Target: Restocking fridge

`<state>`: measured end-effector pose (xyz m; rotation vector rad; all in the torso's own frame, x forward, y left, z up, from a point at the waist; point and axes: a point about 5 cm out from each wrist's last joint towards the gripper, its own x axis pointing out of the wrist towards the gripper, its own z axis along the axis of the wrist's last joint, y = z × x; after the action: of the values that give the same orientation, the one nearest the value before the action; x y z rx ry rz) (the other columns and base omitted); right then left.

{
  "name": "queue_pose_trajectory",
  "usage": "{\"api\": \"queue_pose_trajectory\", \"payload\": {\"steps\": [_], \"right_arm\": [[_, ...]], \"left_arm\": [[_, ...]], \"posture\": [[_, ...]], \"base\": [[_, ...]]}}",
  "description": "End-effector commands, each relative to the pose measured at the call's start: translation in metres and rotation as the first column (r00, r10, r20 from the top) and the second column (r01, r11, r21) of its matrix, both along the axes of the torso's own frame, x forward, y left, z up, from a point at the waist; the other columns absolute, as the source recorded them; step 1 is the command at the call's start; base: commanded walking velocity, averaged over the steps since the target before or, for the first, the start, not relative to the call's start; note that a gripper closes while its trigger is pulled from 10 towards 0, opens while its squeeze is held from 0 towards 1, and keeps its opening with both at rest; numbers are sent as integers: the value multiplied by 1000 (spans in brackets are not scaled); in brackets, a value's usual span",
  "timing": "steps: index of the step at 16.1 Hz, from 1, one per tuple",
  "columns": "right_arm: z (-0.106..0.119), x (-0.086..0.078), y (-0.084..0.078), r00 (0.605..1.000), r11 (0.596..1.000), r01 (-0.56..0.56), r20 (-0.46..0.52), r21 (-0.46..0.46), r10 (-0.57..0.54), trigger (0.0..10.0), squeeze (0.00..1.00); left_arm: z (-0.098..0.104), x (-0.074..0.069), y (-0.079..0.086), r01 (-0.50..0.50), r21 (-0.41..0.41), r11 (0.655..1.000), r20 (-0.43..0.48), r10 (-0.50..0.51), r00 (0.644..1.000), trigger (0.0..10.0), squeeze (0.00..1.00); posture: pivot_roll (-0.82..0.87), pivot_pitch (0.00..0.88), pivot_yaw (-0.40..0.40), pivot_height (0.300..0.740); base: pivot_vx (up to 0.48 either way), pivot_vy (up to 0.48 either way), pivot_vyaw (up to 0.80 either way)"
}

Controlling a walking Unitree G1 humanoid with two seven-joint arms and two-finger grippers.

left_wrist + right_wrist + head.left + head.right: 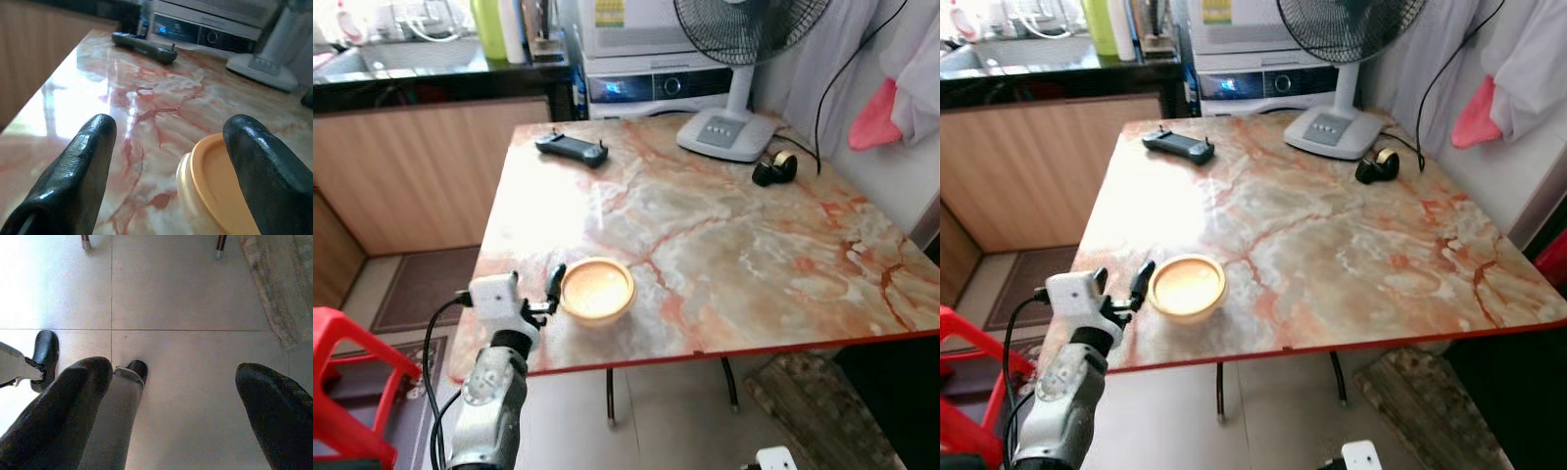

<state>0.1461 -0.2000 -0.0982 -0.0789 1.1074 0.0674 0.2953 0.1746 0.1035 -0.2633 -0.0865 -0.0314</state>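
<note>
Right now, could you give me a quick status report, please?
Left gripper open, at the yellow-lidded container, not gripping. Right gripper open, hanging over floor. Container near table front edge, nothing blocking.

The table (724, 255) has a glossy, smooth marble-patterned top that reflects light. The bowl (597, 291) looks like smooth cream plastic. The cabinet (431, 166) shows matt wood grain; floor tiles (186, 284) shine.

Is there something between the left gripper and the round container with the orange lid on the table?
Nothing visible does. The left gripper is open at the near table edge, right beside the container; in the wrist view one finger is already alongside its rim.
</note>
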Motion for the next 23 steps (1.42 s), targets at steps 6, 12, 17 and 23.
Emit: {"api": "queue_pose_trajectory", "payload": {"steps": [6,12,17,23], "right_arm": [[0,0,-2,1000,1000,-6,-1,-5,6,10000,0],[1,1,-4,1000,1000,-25,-4,-17,25,10000,0],[1,1,-5,999,999,-43,-4,-27,43,10000,0],[2,2,-6,998,998,-55,-4,-32,55,10000,0]], "left_arm": [[11,10,2,63,-8,998,19,-63,998,10000,1000],[14,20,-1,126,-138,982,26,-124,992,10000,1000],[7,21,7,88,-278,956,20,-86,996,10000,1000],[-6,24,16,30,-356,934,-34,-45,998,10000,0]], "posture": [[0,0,1,740],[-8,0,-9,740],[-9,0,-14,740],[-8,0,-19,740]], "base": [[0,0,0],[0,0,0],[0,0,0],[0,0,0]]}}
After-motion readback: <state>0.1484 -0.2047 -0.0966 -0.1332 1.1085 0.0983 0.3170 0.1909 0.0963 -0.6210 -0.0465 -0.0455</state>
